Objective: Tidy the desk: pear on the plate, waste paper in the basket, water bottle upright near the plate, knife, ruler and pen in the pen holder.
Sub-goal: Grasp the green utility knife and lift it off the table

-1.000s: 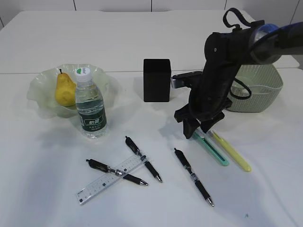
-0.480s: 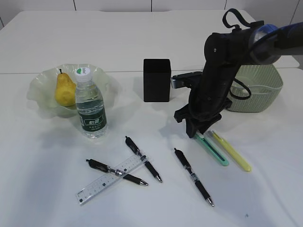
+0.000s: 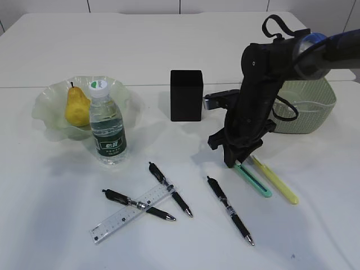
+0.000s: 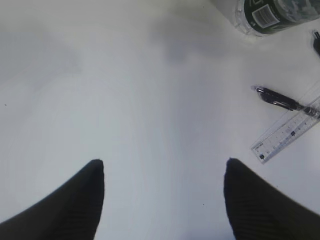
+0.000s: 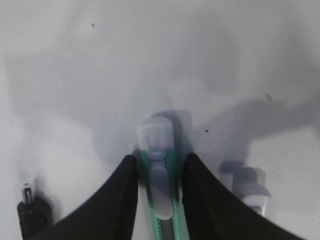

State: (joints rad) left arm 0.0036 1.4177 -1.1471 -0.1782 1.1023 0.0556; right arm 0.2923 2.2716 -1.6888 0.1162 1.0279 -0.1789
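My right gripper is down at the table, closing around the far end of a green utility knife. In the right wrist view the two black fingers are closing on both sides of the knife. A yellow knife lies beside it. Three black pens and a clear ruler lie at the front. The pear sits on the pale green plate, and the water bottle stands upright in front of it. My left gripper is open and empty over bare table.
The black pen holder stands mid-table, left of my right arm. The green basket is at the right, behind the arm. The left wrist view shows the bottle's base, a pen and the ruler's end.
My right gripper has come down over the green knife's end and its jaws are closing around it. Nothing else has moved.
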